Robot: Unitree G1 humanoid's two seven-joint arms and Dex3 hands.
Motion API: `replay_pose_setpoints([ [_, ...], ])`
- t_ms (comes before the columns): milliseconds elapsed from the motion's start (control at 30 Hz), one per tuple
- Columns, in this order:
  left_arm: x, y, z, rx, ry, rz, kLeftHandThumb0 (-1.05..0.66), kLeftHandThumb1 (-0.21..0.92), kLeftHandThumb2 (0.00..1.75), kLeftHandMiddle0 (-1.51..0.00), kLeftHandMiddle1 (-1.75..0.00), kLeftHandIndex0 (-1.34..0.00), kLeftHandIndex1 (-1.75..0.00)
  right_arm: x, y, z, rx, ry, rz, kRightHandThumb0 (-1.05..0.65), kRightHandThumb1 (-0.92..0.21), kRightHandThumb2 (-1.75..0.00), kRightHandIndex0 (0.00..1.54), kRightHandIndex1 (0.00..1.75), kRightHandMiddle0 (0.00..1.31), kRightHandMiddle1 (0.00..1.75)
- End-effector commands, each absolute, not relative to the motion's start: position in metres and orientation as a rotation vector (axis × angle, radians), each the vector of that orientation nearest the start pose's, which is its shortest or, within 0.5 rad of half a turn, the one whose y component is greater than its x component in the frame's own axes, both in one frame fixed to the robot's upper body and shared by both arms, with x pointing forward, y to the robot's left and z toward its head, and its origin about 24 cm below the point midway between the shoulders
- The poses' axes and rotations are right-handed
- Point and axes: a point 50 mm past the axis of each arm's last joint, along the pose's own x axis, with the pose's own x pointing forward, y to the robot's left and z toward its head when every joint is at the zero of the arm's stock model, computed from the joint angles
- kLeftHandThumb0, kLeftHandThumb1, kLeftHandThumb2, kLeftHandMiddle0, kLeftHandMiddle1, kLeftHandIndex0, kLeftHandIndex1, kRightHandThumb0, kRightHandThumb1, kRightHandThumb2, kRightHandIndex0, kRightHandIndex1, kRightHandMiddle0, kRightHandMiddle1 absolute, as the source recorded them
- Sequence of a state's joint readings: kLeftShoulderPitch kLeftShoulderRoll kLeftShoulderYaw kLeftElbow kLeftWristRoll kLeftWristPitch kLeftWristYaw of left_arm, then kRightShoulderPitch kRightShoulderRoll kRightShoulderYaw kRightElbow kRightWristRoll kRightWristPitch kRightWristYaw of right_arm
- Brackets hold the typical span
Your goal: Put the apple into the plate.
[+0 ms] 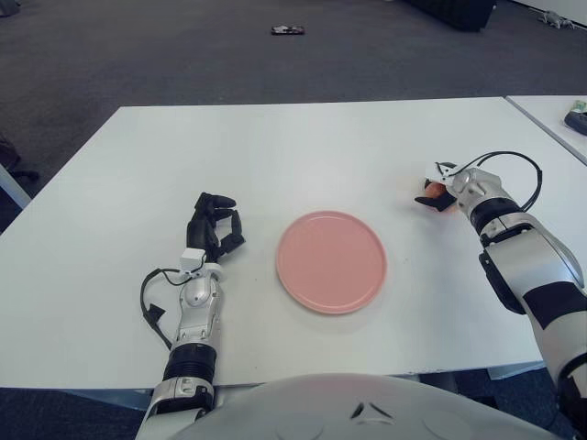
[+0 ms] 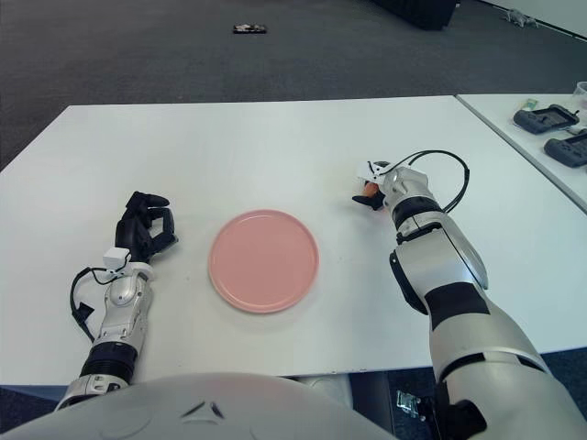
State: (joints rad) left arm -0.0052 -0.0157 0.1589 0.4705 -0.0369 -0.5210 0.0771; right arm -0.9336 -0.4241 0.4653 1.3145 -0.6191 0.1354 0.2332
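Observation:
The pink plate (image 1: pixel 331 261) lies flat near the middle of the white table (image 1: pixel 275 156), with nothing on it. To its right and a little farther back, my right hand (image 1: pixel 439 189) has its dark fingers curled around a small orange-red apple (image 1: pixel 430 190), low over the tabletop. Only part of the apple (image 2: pixel 369 190) shows between the fingers. My left hand (image 1: pixel 215 225) shows to the left of the plate, its fingers curled and holding nothing.
A second white table (image 2: pixel 541 147) stands at the right, carrying dark devices (image 2: pixel 548 119). A black cable (image 1: pixel 504 165) loops over my right wrist. A small dark object (image 1: pixel 288 30) lies on the grey carpet beyond the table.

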Motion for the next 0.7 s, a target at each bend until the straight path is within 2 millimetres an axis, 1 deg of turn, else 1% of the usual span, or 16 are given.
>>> replay_pose_setpoints([
  [0,0.215,0.188,-0.035,-0.056,0.043,0.26,-0.41,0.53,1.06,-0.8,-1.75,-0.44,-1.75,0.368,-0.251,0.048,-1.363,0.713,0.229,-0.48,-0.33,-1.28,0.19,1.35,0.59,1.73],
  [67,0.216,0.188,-0.035,-0.059,0.043,0.258,-0.41,0.53,1.06,-0.81,-1.75,-0.44,-1.75,0.369,-0.251,0.049,-1.372,0.709,0.222,-0.48,-0.33,-1.28,0.19,1.35,0.6,1.73],
  [100,0.216,0.189,-0.035,-0.061,0.043,0.257,-0.41,0.53,1.06,-0.81,-1.75,-0.44,-1.75,0.369,-0.251,0.049,-1.377,0.706,0.216,-0.48,-0.33,-1.28,0.21,1.38,0.61,1.73],
  [133,0.216,0.189,-0.035,-0.063,0.043,0.256,-0.41,0.53,1.06,-0.81,-1.75,-0.44,-1.75,0.369,-0.251,0.05,-1.381,0.704,0.212,-0.48,-0.33,-1.28,0.26,1.48,0.61,1.73],
  [167,0.216,0.189,-0.035,-0.062,0.044,0.256,-0.41,0.53,1.06,-0.81,-1.75,-0.44,-1.75,0.369,-0.253,0.051,-1.388,0.704,0.211,-0.48,-0.33,-1.29,0.28,1.52,0.6,1.73],
  [200,0.216,0.189,-0.035,-0.061,0.044,0.256,-0.41,0.53,1.06,-0.81,-1.75,-0.44,-1.75,0.369,-0.254,0.052,-1.392,0.704,0.212,-0.48,-0.32,-1.28,0.49,1.6,0.61,1.72],
  [233,0.216,0.189,-0.034,-0.059,0.044,0.257,-0.41,0.53,1.06,-0.81,-1.75,-0.44,-1.75,0.37,-0.254,0.053,-1.4,0.701,0.213,-0.48,-0.32,-1.28,0.56,1.63,0.62,1.71],
  [267,0.216,0.189,-0.034,-0.057,0.045,0.259,-0.41,0.53,1.06,-0.81,-1.75,-0.44,-1.75,0.37,-0.254,0.054,-1.405,0.699,0.214,-0.48,-0.32,-1.28,0.74,1.67,0.62,1.71],
  [300,0.216,0.189,-0.034,-0.055,0.046,0.26,-0.41,0.53,1.06,-0.81,-1.75,-0.44,-1.75,0.37,-0.254,0.054,-1.408,0.696,0.212,-0.48,-0.32,-1.28,0.86,1.7,0.63,1.71],
  [400,0.217,0.189,-0.034,-0.052,0.049,0.264,-0.41,0.53,1.06,-0.81,-1.75,-0.45,-1.75,0.371,-0.254,0.055,-1.409,0.688,0.202,-0.48,-0.31,-1.29,1.03,1.73,0.63,1.7],
  [433,0.217,0.189,-0.034,-0.053,0.05,0.266,-0.41,0.53,1.06,-0.81,-1.75,-0.45,-1.75,0.372,-0.254,0.057,-1.408,0.674,0.187,-0.48,-0.31,-1.29,1.05,1.73,0.63,1.7],
  [500,0.217,0.189,-0.034,-0.054,0.049,0.266,-0.41,0.53,1.07,-0.8,-1.75,-0.45,-1.75,0.373,-0.255,0.06,-1.406,0.647,0.159,-0.48,-0.32,-1.29,1.15,1.74,0.61,1.73],
  [667,0.216,0.189,-0.033,-0.06,0.041,0.259,-0.42,0.52,1.07,-0.81,-1.75,-0.45,-1.75,0.376,-0.255,0.066,-1.382,0.58,0.073,-0.47,-0.33,-1.29,1.21,1.75,0.59,1.74],
])
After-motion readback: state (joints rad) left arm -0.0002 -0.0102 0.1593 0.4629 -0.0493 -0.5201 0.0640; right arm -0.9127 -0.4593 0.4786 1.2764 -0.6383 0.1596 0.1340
